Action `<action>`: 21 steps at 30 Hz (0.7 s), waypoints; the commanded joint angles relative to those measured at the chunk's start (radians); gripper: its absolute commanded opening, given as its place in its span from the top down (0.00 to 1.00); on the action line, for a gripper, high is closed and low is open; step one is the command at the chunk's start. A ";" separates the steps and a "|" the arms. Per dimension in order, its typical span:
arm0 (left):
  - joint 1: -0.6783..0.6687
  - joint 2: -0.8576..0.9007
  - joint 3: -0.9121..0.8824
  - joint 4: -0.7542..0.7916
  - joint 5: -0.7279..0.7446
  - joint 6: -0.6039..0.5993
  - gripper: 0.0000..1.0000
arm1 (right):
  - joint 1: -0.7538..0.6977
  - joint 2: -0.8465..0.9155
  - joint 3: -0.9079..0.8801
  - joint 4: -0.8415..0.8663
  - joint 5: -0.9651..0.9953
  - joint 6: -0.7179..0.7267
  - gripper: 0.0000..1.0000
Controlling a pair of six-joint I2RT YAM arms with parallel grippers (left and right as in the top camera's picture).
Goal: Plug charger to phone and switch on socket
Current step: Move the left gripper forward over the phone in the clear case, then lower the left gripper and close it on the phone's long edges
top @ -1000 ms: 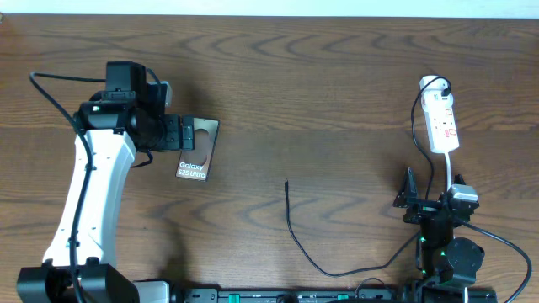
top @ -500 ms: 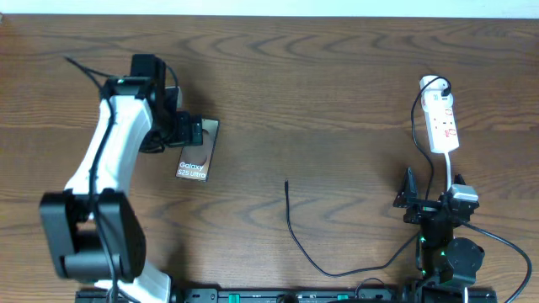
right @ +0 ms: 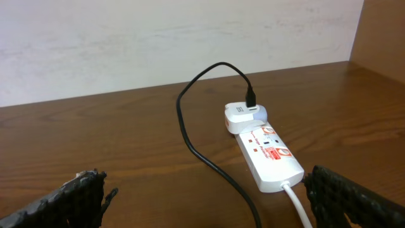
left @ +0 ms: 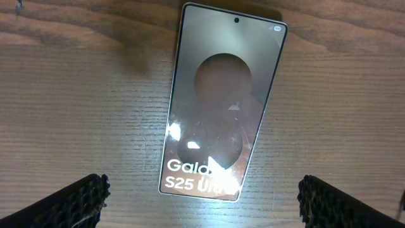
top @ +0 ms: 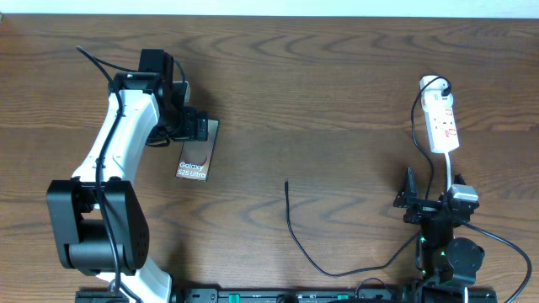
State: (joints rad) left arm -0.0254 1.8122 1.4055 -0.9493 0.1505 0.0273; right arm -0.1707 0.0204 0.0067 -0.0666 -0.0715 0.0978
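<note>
The phone [top: 194, 157] lies flat on the table at the left, its "Galaxy S25 Ultra" lettering at the near end. My left gripper [top: 200, 129] hovers open over its far end. In the left wrist view the phone [left: 221, 95] lies between and ahead of the spread fingers [left: 69, 202]. The charger [top: 287, 187] is a thin black cable with its tip lying free mid-table. The socket [top: 441, 122] lies at the right, with the cable plugged into a white adapter [right: 243, 117]. My right gripper [top: 434, 192] is open and empty just short of the socket [right: 269, 152].
A white cord [right: 297, 202] leaves the near end of the socket and passes by my right gripper. The black cable [right: 193, 136] loops across the table left of the socket. A pale wall [right: 158, 38] stands behind the table.
My left arm has swung round and its gripper has moved a little to the right over the phone's far end. The phone, cable, socket and right arm have not moved.
</note>
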 commanded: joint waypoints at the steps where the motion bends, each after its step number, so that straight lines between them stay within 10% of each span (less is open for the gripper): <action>1: -0.001 0.012 0.024 -0.003 -0.018 0.030 0.02 | 0.015 -0.002 -0.001 -0.004 0.002 -0.009 0.01; 21: -0.072 0.130 0.019 0.040 -0.085 0.043 0.02 | 0.015 -0.002 -0.001 -0.004 0.002 -0.009 0.01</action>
State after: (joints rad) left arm -0.0982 1.9358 1.4097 -0.9104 0.0502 0.0566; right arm -0.1707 0.0204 0.0067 -0.0666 -0.0715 0.0982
